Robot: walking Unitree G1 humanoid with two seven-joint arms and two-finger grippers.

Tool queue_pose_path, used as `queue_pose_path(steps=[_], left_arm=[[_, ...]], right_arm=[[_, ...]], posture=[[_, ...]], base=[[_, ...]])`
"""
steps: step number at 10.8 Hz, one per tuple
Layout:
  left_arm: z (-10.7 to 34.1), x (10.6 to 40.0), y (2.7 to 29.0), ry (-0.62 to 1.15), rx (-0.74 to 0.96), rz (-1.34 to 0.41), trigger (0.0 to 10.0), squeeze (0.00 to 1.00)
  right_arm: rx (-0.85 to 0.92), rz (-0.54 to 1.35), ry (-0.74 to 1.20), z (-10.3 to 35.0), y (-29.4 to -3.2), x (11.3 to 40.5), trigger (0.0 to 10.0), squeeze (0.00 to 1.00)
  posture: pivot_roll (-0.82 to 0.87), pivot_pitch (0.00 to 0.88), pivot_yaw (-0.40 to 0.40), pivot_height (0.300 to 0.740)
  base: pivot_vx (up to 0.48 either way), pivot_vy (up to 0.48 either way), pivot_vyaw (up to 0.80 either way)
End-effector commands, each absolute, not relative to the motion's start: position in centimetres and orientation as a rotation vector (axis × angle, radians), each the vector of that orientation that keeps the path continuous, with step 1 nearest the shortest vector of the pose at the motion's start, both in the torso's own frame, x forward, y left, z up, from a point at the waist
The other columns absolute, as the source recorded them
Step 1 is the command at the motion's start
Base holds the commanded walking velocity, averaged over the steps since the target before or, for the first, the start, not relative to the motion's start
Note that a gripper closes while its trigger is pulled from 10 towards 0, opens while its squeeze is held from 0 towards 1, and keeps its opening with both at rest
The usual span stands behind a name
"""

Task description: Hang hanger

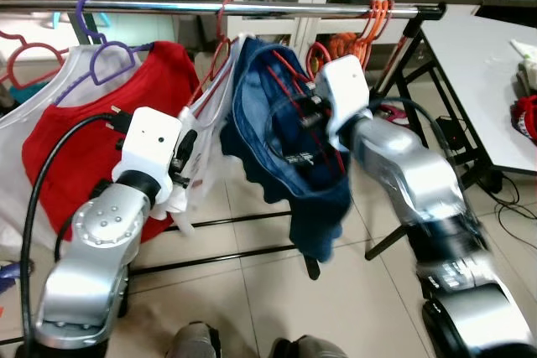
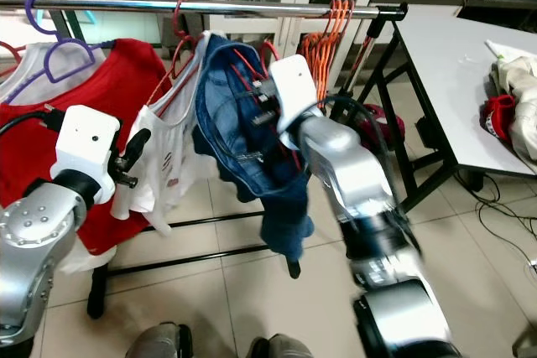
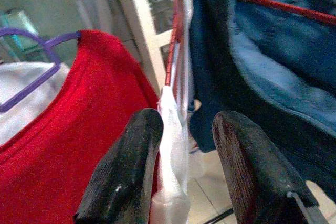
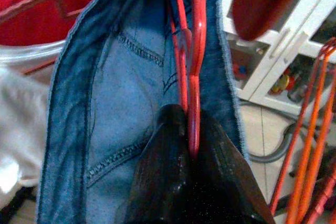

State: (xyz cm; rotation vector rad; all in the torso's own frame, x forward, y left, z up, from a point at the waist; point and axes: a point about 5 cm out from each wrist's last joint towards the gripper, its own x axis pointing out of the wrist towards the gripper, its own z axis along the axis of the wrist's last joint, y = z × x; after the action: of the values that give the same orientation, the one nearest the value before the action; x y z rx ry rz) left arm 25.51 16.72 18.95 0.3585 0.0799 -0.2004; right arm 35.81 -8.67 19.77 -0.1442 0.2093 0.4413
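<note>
A: Quick pass. We see the right gripper [image 4: 190,145] clenched on the red hanger [image 4: 194,72] that carries the denim garment [image 1: 285,132], held up just under the steel rail [image 1: 252,8]. In the head views a red hook [image 1: 223,16] sits over the rail just above the denim, but we can't tell whether it belongs to this hanger or to the white garment's.

B: Agreed. The left gripper [image 3: 181,169] is released, fingers spread either side of a fold of the white garment [image 3: 172,145], not pinching it.

A: Risks? We think the main one is letting go before the hook is properly seated, so the denim drops to the tiled floor [image 1: 252,291].

B: Also crowding. The white garment and the red shirt [image 1: 92,140] hang just beside it, and the bunch of empty orange hangers [image 1: 373,23] sits on the rail towards the right end. A hook could snag a neighbour's.

A: And the denim looks heavy and bunched low on one side, so we judge it could tilt the hanger or slide off.

B: Left fingers closing on the white cloth could drag it along too.
</note>
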Motion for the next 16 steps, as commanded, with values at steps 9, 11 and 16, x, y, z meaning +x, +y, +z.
queue_pose_path(steps=[9, 11, 16], left_arm=[[20.9, 24.4, 15.2, -0.016, 0.302, -0.361, 10.0, 0.00], [20.8, 24.1, 15.4, -0.010, 0.300, -0.366, 10.0, 0.00], [22.9, 24.8, 14.5, -0.102, 0.262, -0.428, 10.0, 0.00]], right_arm=[[0.102, 0.568, 0.015, 22.6, -12.1, 35.2, 10.0, 0.00], [0.067, 0.599, -0.013, 22.8, -13.3, 34.6, 10.0, 0.00], [-0.114, 0.713, 0.009, 22.7, -12.5, 33.9, 10.0, 0.00]], posture=[[0.12, 0.148, -0.062, 0.740], [0.11, 0.146, -0.064, 0.740], [0.13, 0.132, -0.075, 0.740]], base=[[0.000, 0.000, 0.00], [0.000, 0.000, 0.00], [0.000, 0.000, 0.00]])
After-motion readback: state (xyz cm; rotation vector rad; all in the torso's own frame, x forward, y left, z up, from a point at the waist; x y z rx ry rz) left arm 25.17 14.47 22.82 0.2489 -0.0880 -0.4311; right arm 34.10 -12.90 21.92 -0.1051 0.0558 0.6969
